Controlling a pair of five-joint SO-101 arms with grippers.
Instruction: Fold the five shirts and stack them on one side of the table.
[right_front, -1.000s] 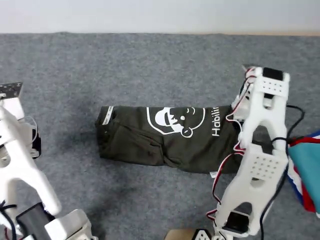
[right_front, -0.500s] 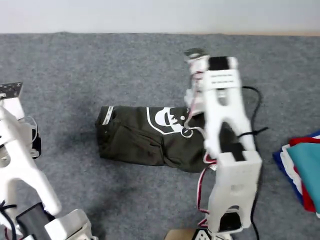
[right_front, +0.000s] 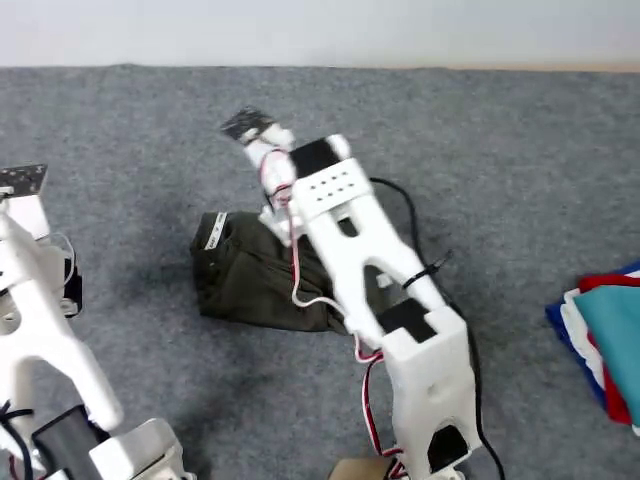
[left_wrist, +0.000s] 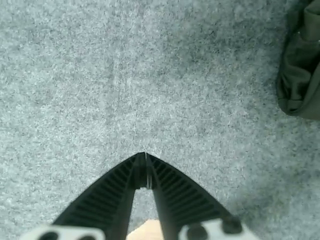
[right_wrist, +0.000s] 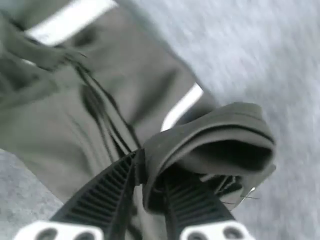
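A dark green shirt (right_front: 238, 282) lies partly folded on the grey carpet, left of centre. The right arm (right_front: 350, 250) stretches across it from the front edge. My right gripper (right_wrist: 146, 172) is shut on a folded edge of the dark green shirt (right_wrist: 65, 115) and holds it lifted above the rest of the cloth. My left gripper (left_wrist: 145, 161) is shut with nothing in it, over bare carpet, and an end of the shirt (left_wrist: 300, 75) lies off to its side. The left arm (right_front: 40, 310) stands at the table's left edge.
A stack of folded shirts (right_front: 605, 340) in teal, red, white and blue sits at the right edge. The grey carpet (right_front: 520, 170) covers the table up to the white wall at the back.
The right arm has swung left across the table, carrying the shirt's right end over its left half. The white print is now covered. The left arm has not moved.
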